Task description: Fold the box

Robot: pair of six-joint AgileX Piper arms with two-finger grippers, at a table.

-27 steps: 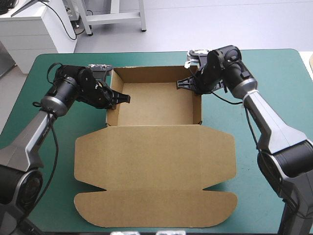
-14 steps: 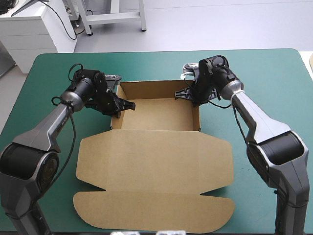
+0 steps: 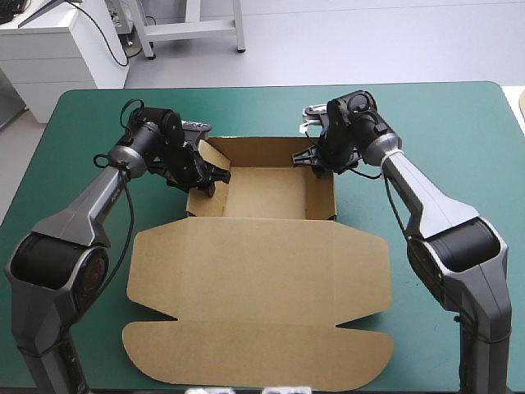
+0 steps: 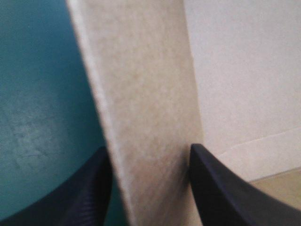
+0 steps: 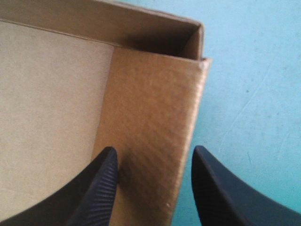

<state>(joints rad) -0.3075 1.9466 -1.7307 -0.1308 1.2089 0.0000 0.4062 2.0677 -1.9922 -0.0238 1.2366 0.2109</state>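
The brown box (image 3: 267, 190) stands as an open tray in the far middle of the teal-green table. Its lid (image 3: 261, 283) lies flat toward the near edge. My left gripper (image 3: 203, 173) is at the tray's left wall, open, one black finger outside and one inside. In the left wrist view the wall (image 4: 143, 94) rises between those fingers (image 4: 148, 149). My right gripper (image 3: 316, 158) is open astride the right wall near the far corner. The right wrist view shows that wall (image 5: 150, 108) in the gap of the right gripper (image 5: 153, 149).
The teal-green cover (image 3: 459, 164) lies bare on both sides of the box. The lid's rounded front flap (image 3: 258, 353) reaches close to the table's near edge. White furniture stands beyond the far left corner.
Both grippers moved down toward the table. The left wall's flap has leaned inward, and the tray looks a little narrower than earlier.
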